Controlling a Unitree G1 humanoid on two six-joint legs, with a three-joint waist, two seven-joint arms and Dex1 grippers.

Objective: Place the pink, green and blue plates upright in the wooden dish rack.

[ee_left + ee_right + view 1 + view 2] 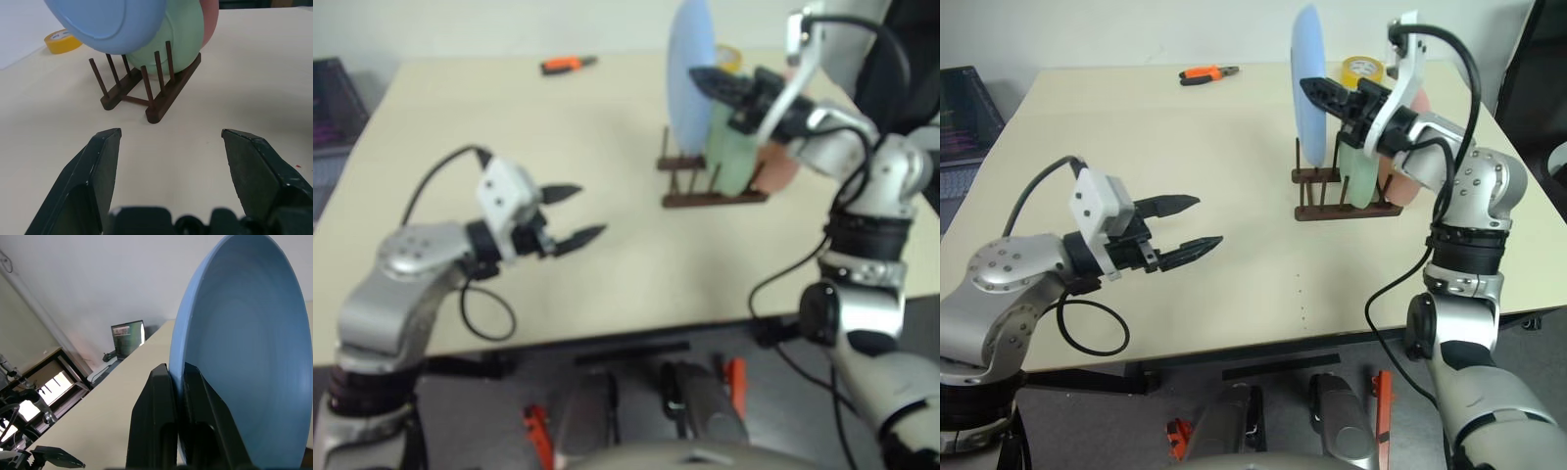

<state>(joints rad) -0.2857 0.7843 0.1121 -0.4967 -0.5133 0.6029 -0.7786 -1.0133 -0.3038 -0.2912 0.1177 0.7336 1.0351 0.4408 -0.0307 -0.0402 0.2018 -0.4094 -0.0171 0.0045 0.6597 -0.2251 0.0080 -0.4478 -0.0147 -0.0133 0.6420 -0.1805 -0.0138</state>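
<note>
- The blue plate (1308, 78) is clamped by its rim in the right hand (1320, 95), on edge above the wooden dish rack (1344, 193), judged ready for the free front pegs.
- The green plate (1359, 171) and pink plate (1400, 181) are stood upright behind it.
- The left hand (1190, 223) is held with fingers apart and empty over bare bench (1185, 147), well apart from the rack.

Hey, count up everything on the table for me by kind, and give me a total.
Plates: 3, blue, green, pink
Dish rack: 1
Tape roll: 1
Pliers: 1
Total: 6
</note>
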